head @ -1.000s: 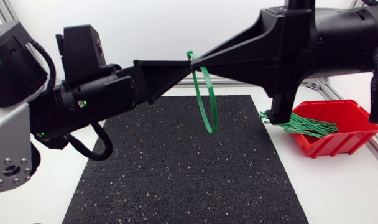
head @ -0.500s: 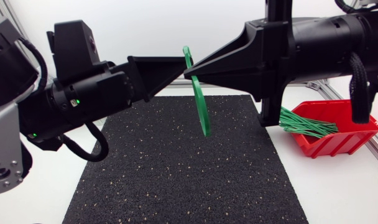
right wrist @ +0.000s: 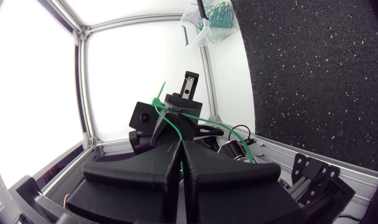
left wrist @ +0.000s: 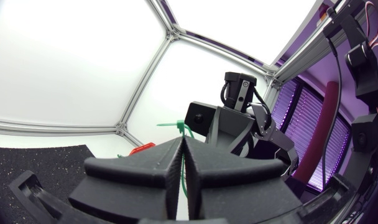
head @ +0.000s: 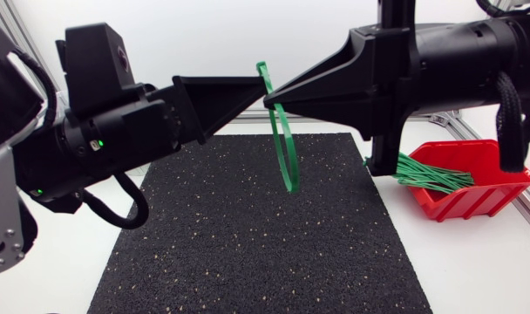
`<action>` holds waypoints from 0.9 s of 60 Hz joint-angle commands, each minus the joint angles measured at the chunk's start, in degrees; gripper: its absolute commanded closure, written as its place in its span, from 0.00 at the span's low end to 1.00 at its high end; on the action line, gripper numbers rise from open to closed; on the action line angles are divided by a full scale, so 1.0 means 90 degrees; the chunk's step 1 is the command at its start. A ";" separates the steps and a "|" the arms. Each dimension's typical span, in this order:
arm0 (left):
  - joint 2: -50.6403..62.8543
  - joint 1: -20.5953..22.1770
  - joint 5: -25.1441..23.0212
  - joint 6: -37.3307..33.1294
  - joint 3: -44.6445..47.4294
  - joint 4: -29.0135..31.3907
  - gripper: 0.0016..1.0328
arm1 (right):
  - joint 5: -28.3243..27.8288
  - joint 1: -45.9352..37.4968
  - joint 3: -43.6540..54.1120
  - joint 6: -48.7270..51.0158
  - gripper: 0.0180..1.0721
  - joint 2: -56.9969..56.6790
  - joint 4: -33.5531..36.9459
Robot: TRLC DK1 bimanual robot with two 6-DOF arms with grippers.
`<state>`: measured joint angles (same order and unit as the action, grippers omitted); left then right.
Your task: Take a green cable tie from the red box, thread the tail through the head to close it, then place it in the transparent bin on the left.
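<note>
Green cable tie is pinched mid-air over the black mat, w/ left gripper & right gripper both clamped narrow on it tip-to-tip, loop hanging below. Tail should be drawn straight thru the head, w/o twist, head end held steady.

bright, washed-out backdrop; fisheye-warped edges
</note>
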<state>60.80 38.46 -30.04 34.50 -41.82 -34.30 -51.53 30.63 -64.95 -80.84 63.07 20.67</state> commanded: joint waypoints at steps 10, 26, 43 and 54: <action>-0.0085 0.0268 -0.0197 -0.0035 0.0126 -0.0017 0.97 | 0.0266 -0.0103 -0.0381 -0.0168 0.95 -0.0054 0.0048; -0.0271 0.0297 -0.0207 -0.0044 0.0145 0.0062 0.97 | 0.0393 -0.0103 -0.0479 -0.0139 0.95 0.0278 0.0048; -0.0398 0.0102 -0.0246 -0.0044 0.0135 0.0101 0.97 | 0.0403 -0.0083 -0.0264 -0.0129 0.95 0.0268 0.0126; -0.0446 0.0034 -0.0295 -0.0044 0.0077 0.0130 0.97 | 0.0393 -0.0083 -0.0176 -0.0110 0.95 0.0395 0.0126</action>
<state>59.29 38.72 -31.00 34.50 -41.12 -31.40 -49.82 30.63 -68.51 -80.82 64.42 21.21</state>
